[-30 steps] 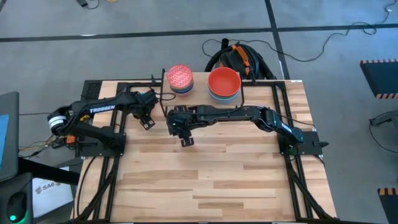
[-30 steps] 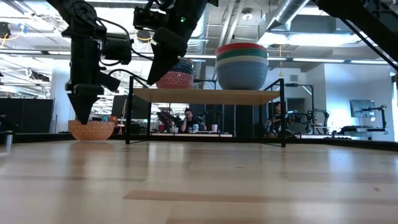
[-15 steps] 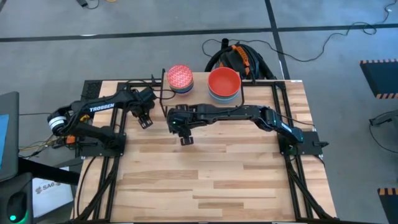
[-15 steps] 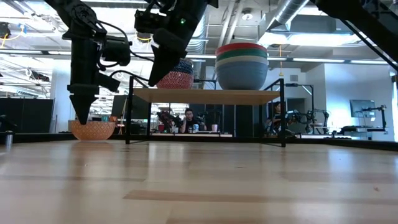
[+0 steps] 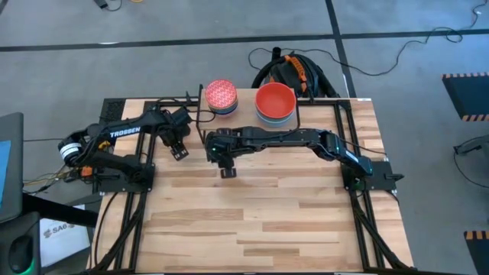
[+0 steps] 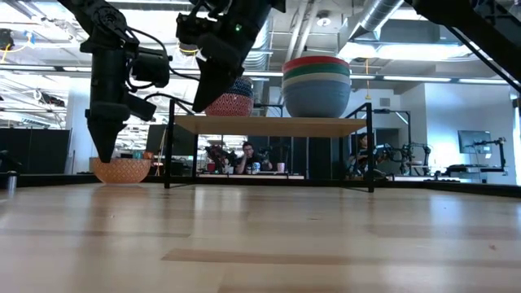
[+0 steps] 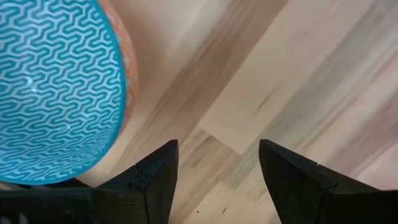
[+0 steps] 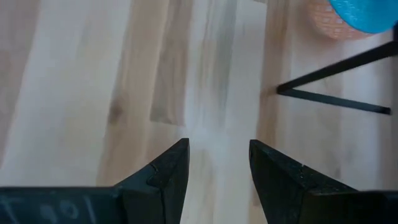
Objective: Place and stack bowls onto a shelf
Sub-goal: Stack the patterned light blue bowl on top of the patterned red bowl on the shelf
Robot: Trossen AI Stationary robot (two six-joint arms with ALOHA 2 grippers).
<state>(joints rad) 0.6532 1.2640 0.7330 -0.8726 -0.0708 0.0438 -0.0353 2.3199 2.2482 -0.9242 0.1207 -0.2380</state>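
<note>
Left gripper (image 7: 214,180) about as high as second ago, fingers spread, empty, just beside patterned bowl (image 7: 56,93) on table left of shelf (image 6: 273,125). Right gripper (image 8: 217,174) barely shifts, spread, empty. Last pickup looks imminent; stacks (image 5: 274,102) already shelved.

Two bowl stacks up top: a red-patterned round bowl (image 5: 221,95) on a blue one, and a plain red bowl (image 5: 275,100) on grey-blue ones. Both dark arms stay apart just below them over the light wooden tabletop (image 5: 260,221).
</note>
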